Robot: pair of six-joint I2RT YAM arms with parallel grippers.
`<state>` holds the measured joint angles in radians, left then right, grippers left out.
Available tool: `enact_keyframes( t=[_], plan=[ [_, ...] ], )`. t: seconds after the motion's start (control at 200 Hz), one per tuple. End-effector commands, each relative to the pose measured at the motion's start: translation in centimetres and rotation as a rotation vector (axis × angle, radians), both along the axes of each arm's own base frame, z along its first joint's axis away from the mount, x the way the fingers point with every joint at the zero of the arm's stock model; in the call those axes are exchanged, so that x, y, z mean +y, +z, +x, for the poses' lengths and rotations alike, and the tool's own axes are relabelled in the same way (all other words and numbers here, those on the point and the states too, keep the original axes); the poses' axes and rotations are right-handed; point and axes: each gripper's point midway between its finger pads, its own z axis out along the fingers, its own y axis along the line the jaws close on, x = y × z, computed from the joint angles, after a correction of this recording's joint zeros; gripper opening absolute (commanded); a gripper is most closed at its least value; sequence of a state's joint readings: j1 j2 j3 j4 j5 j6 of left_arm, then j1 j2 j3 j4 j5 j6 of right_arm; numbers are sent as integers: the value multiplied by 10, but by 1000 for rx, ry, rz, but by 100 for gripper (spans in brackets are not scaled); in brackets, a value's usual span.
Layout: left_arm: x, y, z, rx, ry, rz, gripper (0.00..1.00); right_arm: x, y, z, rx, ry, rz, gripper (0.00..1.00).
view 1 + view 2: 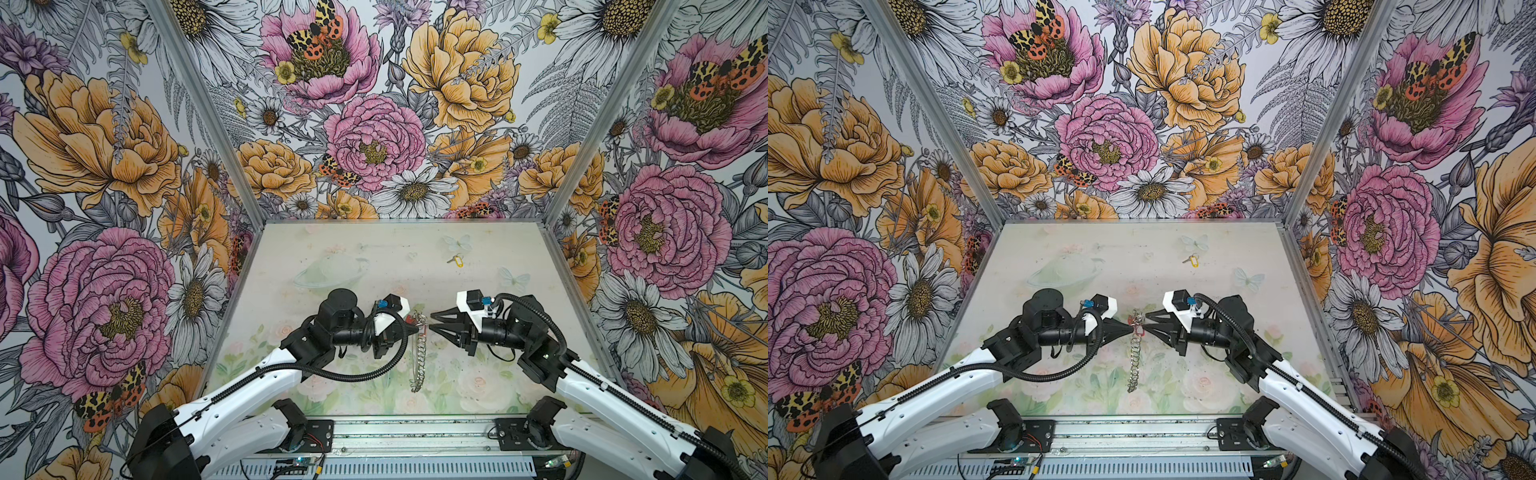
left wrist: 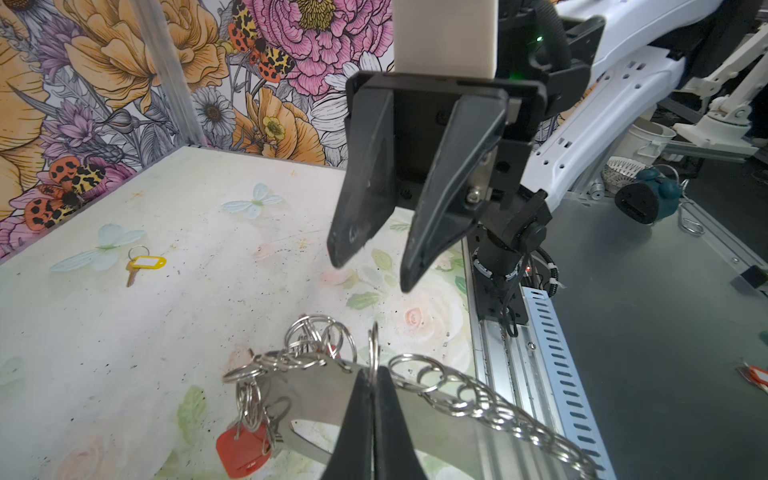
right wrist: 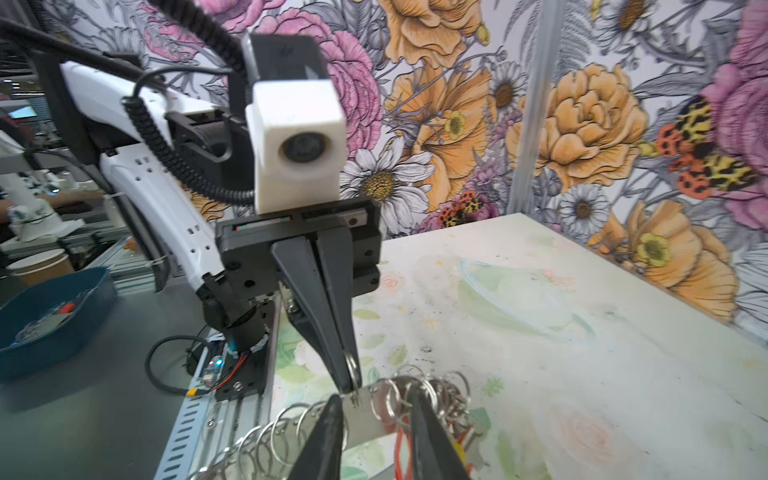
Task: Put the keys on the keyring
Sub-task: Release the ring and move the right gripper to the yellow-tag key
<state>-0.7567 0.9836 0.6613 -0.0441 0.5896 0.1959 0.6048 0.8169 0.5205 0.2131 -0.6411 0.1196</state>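
Observation:
The keyring (image 1: 419, 353) (image 1: 1134, 357) hangs edge-on like a chain between my two arms, above the table's near half. My left gripper (image 1: 415, 328) (image 2: 373, 376) is shut on one small split ring at the hoop's (image 2: 311, 399) edge. A key with a red tag (image 2: 243, 451) hangs from the rings. My right gripper (image 1: 432, 323) (image 3: 374, 401) faces it, open, its fingertips just short of the hoop's rim (image 3: 365, 415) and gripping nothing. The key with the yellow tag (image 1: 457, 259) (image 2: 145, 264) lies alone on the table at the far right.
Floral walls with metal posts (image 1: 253, 208) close in the left, back and right of the table. A metal rail (image 1: 415, 432) runs along the near edge. Off the table stand a blue bin (image 3: 54, 316) and a teal object (image 2: 648, 195).

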Motion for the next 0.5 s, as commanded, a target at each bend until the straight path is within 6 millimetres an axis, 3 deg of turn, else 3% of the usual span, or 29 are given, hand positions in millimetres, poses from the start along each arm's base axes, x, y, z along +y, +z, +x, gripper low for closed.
enact_keyframes(
  t=[0.0,0.155,0.38,0.495],
  plan=[
    [8,-11,30,-6,168,33,0,-32,-1,45,61,-322,10,37],
    [12,-29,49,42,270,80,0,-72,-20,96,197,-617,-66,42],
    [13,-54,62,131,346,114,0,-124,-79,164,498,-878,-216,37],
    [17,-62,64,141,373,118,0,-144,-107,198,625,-923,-232,35]
  ],
)
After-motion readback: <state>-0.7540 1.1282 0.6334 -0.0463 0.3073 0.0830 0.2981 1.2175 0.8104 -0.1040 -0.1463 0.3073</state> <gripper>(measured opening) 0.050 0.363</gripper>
